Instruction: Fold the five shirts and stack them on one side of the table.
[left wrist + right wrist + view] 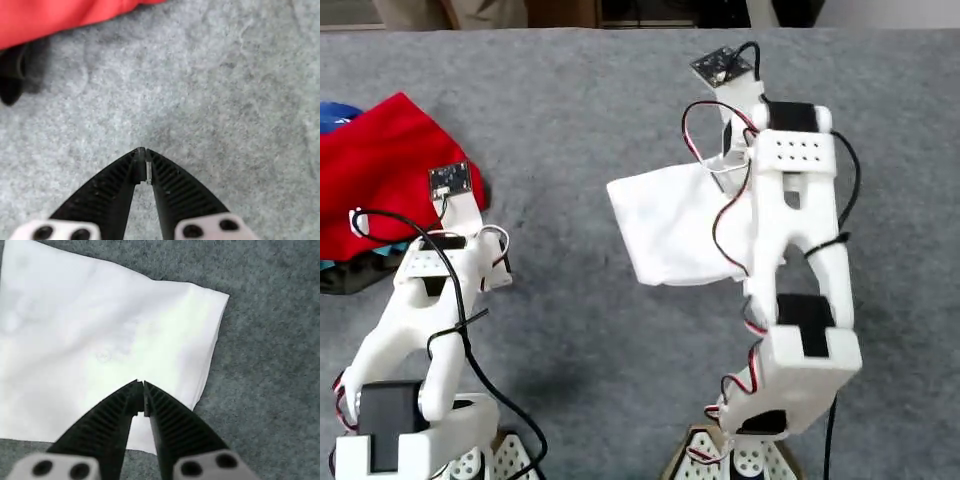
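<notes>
— Red shirt [380,170] at the far left of the high view?
— Yes, bunched on the grey surface [570,110]. A blue patch [334,112] peeks out at its upper edge, and a dark item [350,275] lies under its lower edge.
— And the left arm [420,320]?
— It rises from the lower left, its wrist at the red shirt's right edge. Its wrist view shows the left claw [142,162] with tips pressed together, holding nothing, over bare grey, the red hem beyond it.
— Further right?
— The white shirt [670,225] lies flat and roughly square at the centre, well apart from the red one. The right arm [800,230] stretches along its right side. The right claw [140,395] is closed tip to tip over the white cloth near its edge. Whether the tips touch it I cannot tell.
</notes>
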`<state>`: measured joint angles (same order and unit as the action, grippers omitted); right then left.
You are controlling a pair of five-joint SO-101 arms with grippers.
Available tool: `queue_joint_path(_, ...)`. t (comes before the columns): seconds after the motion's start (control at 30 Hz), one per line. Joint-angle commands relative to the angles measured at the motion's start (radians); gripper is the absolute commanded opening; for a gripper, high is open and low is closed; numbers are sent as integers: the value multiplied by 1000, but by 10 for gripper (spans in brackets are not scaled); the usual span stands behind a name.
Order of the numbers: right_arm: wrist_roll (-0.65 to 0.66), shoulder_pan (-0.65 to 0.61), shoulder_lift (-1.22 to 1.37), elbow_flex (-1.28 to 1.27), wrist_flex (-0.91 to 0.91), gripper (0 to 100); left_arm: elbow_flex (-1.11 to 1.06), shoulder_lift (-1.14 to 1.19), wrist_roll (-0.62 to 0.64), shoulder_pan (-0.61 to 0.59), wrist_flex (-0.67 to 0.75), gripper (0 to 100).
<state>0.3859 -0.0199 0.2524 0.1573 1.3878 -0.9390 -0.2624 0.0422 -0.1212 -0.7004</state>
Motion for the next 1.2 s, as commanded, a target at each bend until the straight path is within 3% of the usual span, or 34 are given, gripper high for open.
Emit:
queue_joint_path(0.0,-15,31,54,24,5,2,-2,-38,-8,-8,12,19)
queue_joint_path(0.2,11,142,139,-76,21,1,8,-39,-12,2,8,19)
queue_joint_path(0.3,12,162,148,-168,-87,1,51,-31,-8,38,6,19)
queue_joint_path(0.43,-26,173,147,-292,-319,1,204,-48,25,178,-69,19)
queue_joint_path(0.63,-58,166,79,-306,-295,1,617,41,72,428,-265,19)
queue_joint_path(0.73,-83,168,-19,-308,-273,1,798,165,68,489,-284,19)
queue_joint_path(0.97,-101,171,-289,-335,-261,2,1162,601,37,502,-315,19)
queue_joint_path(1.17,-100,171,-321,-424,-287,2,1524,998,38,480,-396,19)
